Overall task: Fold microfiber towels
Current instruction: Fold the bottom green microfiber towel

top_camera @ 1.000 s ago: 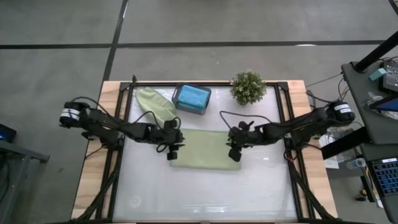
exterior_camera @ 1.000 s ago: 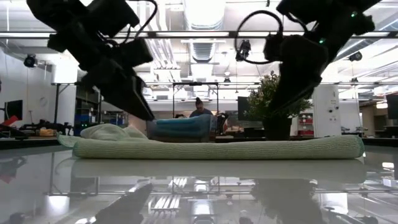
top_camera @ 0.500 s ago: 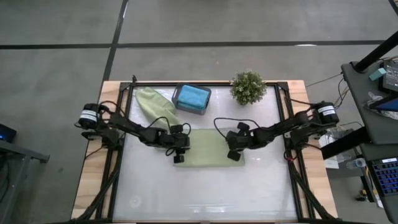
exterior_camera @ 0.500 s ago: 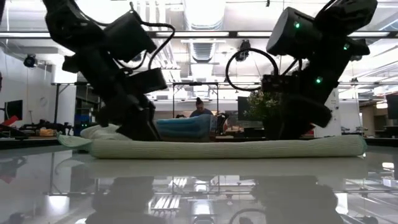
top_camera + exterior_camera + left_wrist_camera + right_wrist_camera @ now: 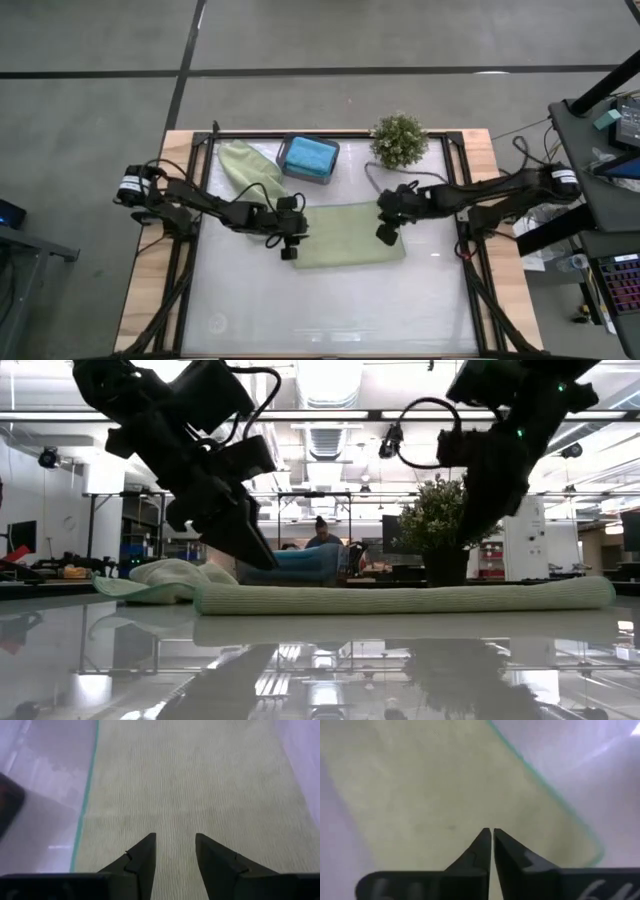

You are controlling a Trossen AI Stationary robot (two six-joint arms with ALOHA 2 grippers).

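sage green towel point(image 5: 348, 236) lies folded into a flat rectangle mid-table. left gripper point(image 5: 290, 247) hangs over its left end, fingers apart, nothing between them. right gripper point(image 5: 385, 233) over its right end, fingers pressed together, empty. second sage towel point(image 5: 248, 165) lies crumpled, unfolded; blue towel point(image 5: 309, 155) sits in the grey tray point(image 5: 287, 165).

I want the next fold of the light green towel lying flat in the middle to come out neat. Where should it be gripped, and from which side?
Probably at a short-end corner of the flat green towel, coming down from above. It lies flat on the table, so only its edges give the fingers something to pinch. The left gripper, open, sits by its left end; the right gripper, shut, is over its right end.
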